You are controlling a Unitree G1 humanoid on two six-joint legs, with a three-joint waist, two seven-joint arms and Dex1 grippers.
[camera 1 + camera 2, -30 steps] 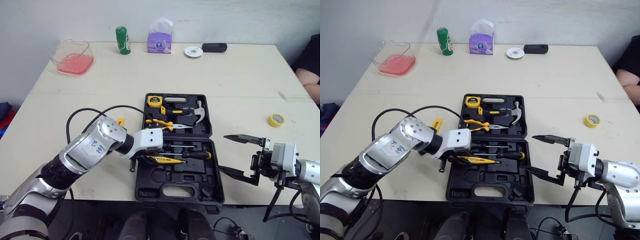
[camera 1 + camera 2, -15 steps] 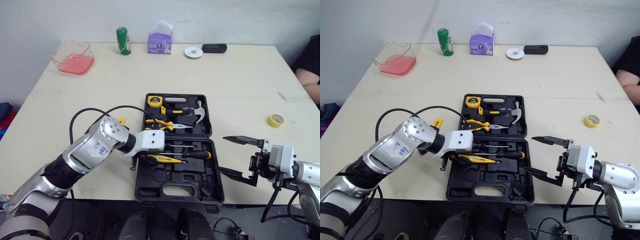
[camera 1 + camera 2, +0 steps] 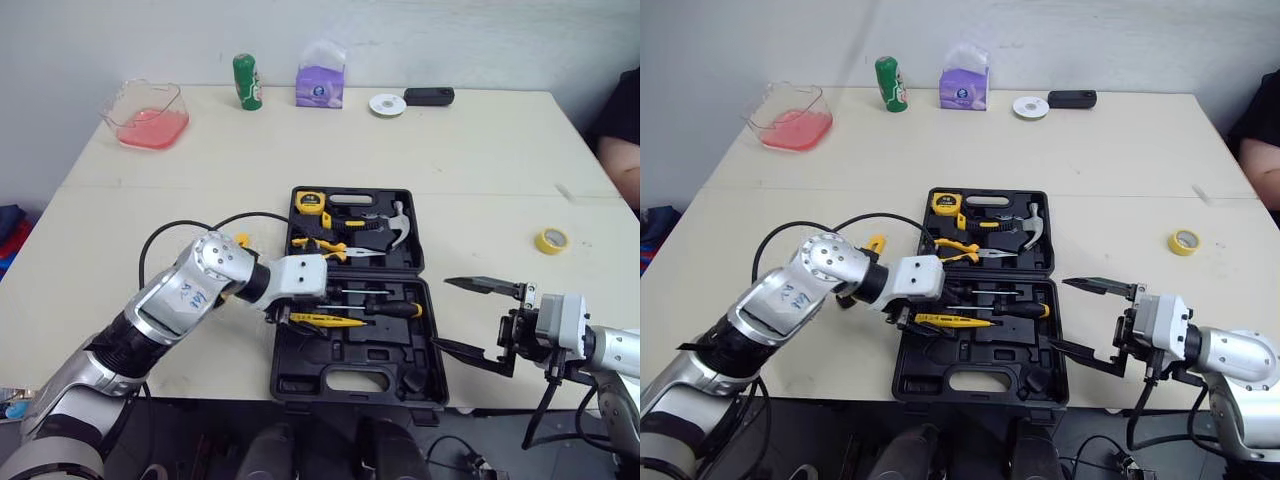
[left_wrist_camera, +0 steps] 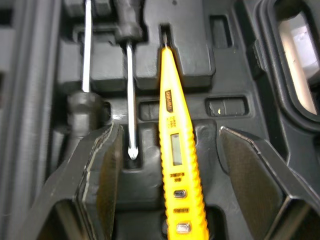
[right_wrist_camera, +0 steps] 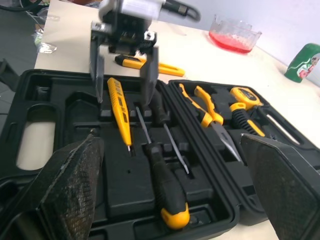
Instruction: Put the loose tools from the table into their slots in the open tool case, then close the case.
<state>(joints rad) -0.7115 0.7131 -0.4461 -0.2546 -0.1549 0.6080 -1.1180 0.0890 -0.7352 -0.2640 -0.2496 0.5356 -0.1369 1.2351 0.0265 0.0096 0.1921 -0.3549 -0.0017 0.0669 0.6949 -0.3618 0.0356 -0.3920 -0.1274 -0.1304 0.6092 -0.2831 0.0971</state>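
Observation:
The black tool case [image 3: 300,385] lies open at the table's front middle. Its far half holds a tape measure [image 3: 308,202], pliers [image 3: 325,245] and a hammer [image 3: 398,225]. In the near half lie screwdrivers [image 3: 395,310] and a yellow tester pen [image 3: 325,320]. My left gripper [image 3: 287,312] hovers over the pen's handle end, open. In the left wrist view the pen [image 4: 172,150] rests in its groove between the spread fingers [image 4: 102,165], untouched. A yellow utility knife [image 3: 874,243] lies on the table left of the case, partly behind my left arm. My right gripper [image 3: 440,312] is open beside the case's right edge.
A yellow tape roll [image 3: 551,240] sits on the table to the right. Along the far edge stand a pink container [image 3: 147,115], a green can [image 3: 244,80], a tissue pack [image 3: 320,80], a white disc [image 3: 387,104] and a black device [image 3: 428,95]. A person's arm [image 3: 628,165] shows at the right edge.
My left arm has shifted slightly while its gripper stays over the tester pen in the case. The right gripper has barely moved. The person's arm has drawn back toward the right edge.

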